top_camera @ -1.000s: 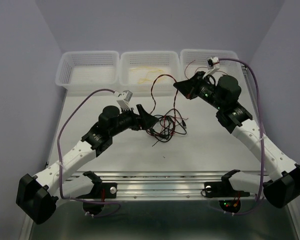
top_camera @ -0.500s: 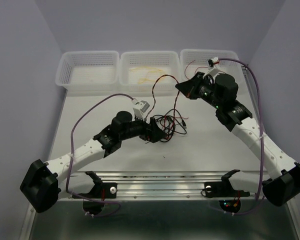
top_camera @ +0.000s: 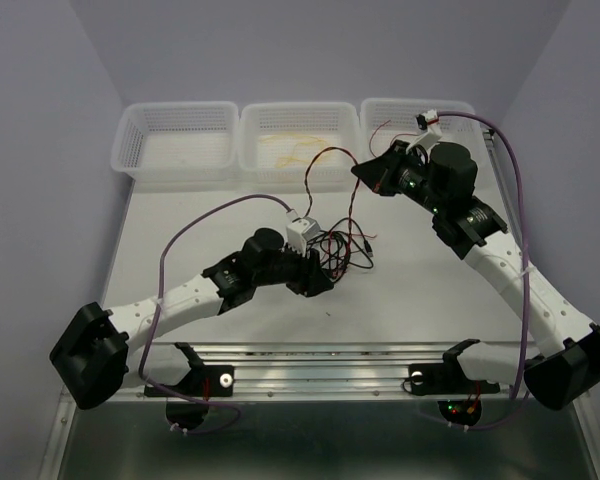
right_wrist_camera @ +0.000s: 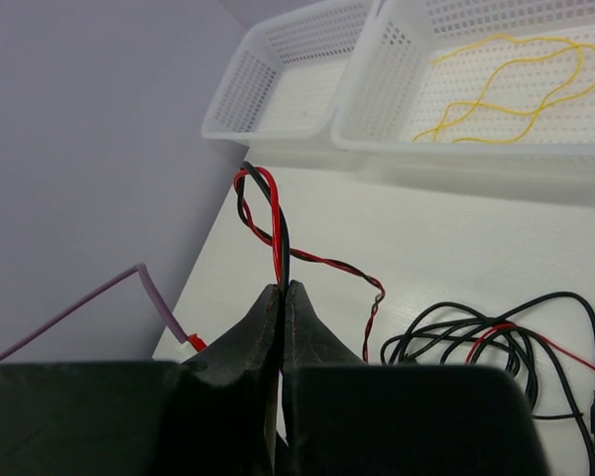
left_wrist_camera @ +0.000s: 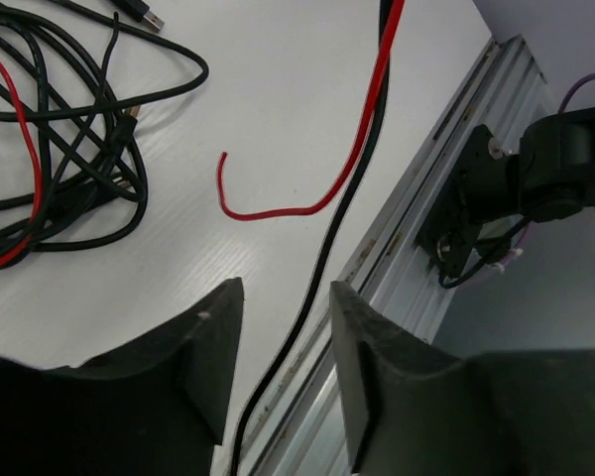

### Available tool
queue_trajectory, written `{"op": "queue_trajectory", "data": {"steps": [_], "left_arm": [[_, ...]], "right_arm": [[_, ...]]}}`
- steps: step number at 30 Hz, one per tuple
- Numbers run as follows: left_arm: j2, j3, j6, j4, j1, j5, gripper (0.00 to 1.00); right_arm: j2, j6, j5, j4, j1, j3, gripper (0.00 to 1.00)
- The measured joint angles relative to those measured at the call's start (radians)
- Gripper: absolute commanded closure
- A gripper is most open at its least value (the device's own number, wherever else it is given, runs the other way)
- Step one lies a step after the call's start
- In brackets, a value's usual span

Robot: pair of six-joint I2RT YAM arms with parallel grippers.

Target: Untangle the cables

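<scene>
White table (top_camera: 410, 300) | left gripper (left_wrist_camera: 283, 297) spread, gripping nothing, beside black-and-red tangle (top_camera: 342, 248), knotted at centre | right gripper (right_wrist_camera: 281, 290) clenched on raised red-black twisted pair (right_wrist_camera: 263, 213) | yellow cable (right_wrist_camera: 506, 89) lay in middle basket (right_wrist_camera: 377, 84); most untangling judged outstanding.

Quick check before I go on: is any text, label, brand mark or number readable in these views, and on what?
None readable. No legible word, number or logo shows on the baskets, the cables or the table rail. The white connector blocks on the wrists are too small to show any marking.
</scene>
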Motion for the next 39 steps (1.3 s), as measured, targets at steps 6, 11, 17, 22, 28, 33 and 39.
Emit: {"op": "queue_trajectory", "data": {"steps": [6,11,17,22,28,33,39], "left_arm": [[0.023,0.025,0.013,-0.034,-0.006,-0.004,1.00],[-0.048,0.026,-0.015,-0.058,-0.011,-0.026,1.00],[-0.153,0.031,-0.092,-0.061,-0.012,-0.035,1.00],[-0.158,0.071,-0.183,-0.087,-0.012,-0.079,1.00],[-0.156,0.082,-0.267,-0.087,-0.012,-0.112,1.00],[-0.145,0.082,-0.319,-0.074,-0.012,-0.145,1.00],[-0.130,0.084,-0.370,-0.062,-0.012,-0.161,1.00]], "right_arm": [[0.003,-0.020,0.016,-0.025,0.000,0.003,0.99],[0.047,-0.064,0.053,-0.069,0.000,0.024,0.19],[0.072,-0.127,0.045,-0.096,0.000,-0.081,0.00],[-0.019,-0.137,0.049,-0.142,0.000,-0.226,0.00],[-0.260,-0.138,-0.087,-0.112,0.000,-0.352,0.00],[-0.300,-0.120,-0.302,-0.015,0.000,-0.451,0.00],[-0.338,-0.192,-0.511,0.013,0.001,-0.533,0.00]]}}
